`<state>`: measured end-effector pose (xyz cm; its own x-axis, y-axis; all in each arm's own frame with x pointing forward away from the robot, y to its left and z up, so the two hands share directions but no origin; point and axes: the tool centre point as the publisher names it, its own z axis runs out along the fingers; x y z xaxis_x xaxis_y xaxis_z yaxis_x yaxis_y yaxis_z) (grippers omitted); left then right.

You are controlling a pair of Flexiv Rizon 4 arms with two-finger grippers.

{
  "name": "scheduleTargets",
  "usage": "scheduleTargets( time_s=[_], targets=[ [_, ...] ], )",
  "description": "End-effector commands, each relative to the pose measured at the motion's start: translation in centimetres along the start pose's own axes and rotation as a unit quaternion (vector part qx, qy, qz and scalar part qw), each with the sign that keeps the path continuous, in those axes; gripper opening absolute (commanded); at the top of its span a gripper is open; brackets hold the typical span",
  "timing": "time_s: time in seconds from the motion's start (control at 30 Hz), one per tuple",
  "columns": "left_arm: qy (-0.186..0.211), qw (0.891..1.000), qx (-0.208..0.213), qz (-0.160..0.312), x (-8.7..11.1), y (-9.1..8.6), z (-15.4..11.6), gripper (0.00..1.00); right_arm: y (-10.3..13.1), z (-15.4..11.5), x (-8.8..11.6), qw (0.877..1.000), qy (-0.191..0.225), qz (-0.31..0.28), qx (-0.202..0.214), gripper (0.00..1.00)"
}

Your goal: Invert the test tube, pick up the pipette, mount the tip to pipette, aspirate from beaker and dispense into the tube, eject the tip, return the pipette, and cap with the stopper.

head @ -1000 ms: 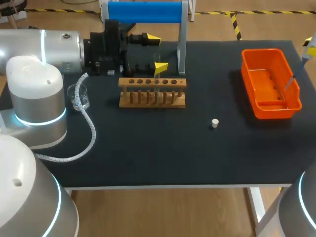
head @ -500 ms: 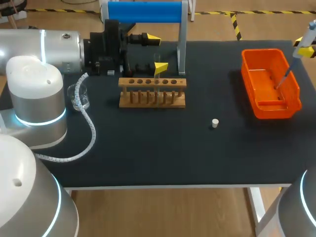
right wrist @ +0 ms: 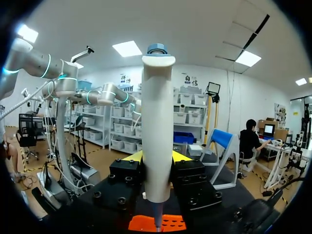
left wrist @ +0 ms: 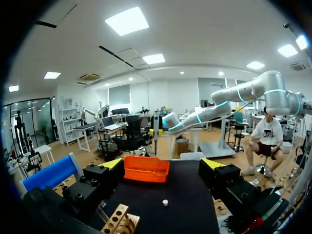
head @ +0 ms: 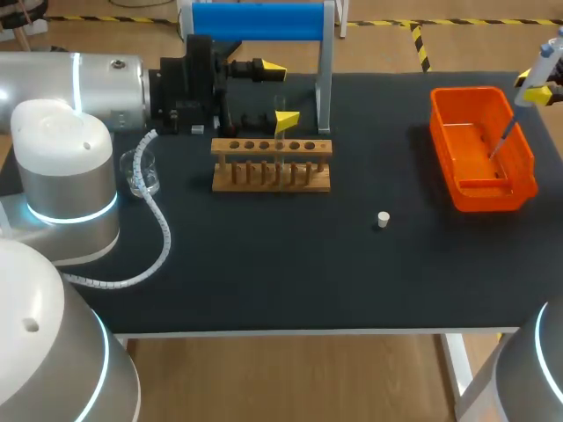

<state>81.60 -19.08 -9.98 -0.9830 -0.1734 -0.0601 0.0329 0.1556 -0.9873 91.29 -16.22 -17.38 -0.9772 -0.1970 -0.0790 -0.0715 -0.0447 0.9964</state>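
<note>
Orange bin (head: 493, 199) at the right of the frame now has the pipette (head: 545, 58) slanting over it. A second ago its thin end hung by the bin's outer rim, now it points into the middle. We reckon that's us lining up the tip eject. Right hand (right wrist: 157, 157) is clenched on the pipette, arm entering from the upper right corner. Left hand (head: 278, 92) sits released above the wooden rack (head: 271, 176), upper middle.
</note>
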Motion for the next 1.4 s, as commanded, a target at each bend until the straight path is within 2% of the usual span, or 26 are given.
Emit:
scheduleTargets(
  time_s=[0.03,0.43,1.4],
  targets=[
    [0.000,1.000,0.002,0.001,0.04,0.13,-0.12,1.00,-0.19,-0.31,-0.23,1.000,0.003,0.001,-0.001,0.00],
    [0.000,1.000,0.002,0.001,0.04,0.13,-0.12,1.00,-0.20,-0.32,-0.11,1.000,-0.013,0.007,0.005,0.00],
    [0.000,1.000,0.002,0.001,0.04,0.13,-0.12,1.00,-0.20,-0.32,-0.11,1.000,-0.013,0.007,0.005,0.00]
  ],
)
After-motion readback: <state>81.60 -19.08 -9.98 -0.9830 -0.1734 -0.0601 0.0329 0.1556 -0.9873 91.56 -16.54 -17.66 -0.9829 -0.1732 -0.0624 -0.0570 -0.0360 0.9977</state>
